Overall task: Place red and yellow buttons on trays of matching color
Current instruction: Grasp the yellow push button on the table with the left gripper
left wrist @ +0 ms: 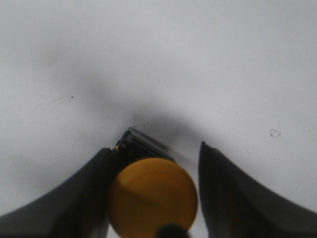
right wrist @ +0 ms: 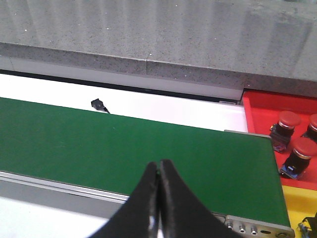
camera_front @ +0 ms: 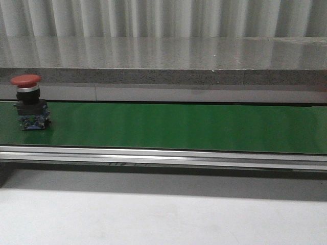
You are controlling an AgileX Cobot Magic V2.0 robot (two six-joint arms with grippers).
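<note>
Partly done, judging by the trays. In the right wrist view the red tray (right wrist: 257, 106) is already holding three red buttons (right wrist: 288, 121) at about 3 o'clock of the picture, sitting close together, one cut off by the edge. A strip of yellow tray (right wrist: 297, 203) is showing at about 4 o'clock, just beside the red one; something small is peeking in at its corner but it's too cropped to name, so I cannot tell what it is carrying.

Work is waiting on the green belt (camera_front: 179, 127): a red button on the belt (camera_front: 28, 102) is standing upright at 9 o'clock in the front view, red cap up, black body and a blue base under it, nothing touching it. It's needing a trip to the red tray.

The left gripper (left wrist: 153, 193) is sitting around a yellow button (left wrist: 152, 198) over the white worktop (left wrist: 198, 59). One finger (left wrist: 94, 193) is touching the button's side, the other is standing a little apart, so it's half open and not clamping; I cannot tell whether it's letting go or about to close. No yellow tray is showing under it, so this button is not looking delivered.

The right gripper (right wrist: 159, 198) is pressed fully together, holding nothing, hanging above the belt's near edge.
</note>
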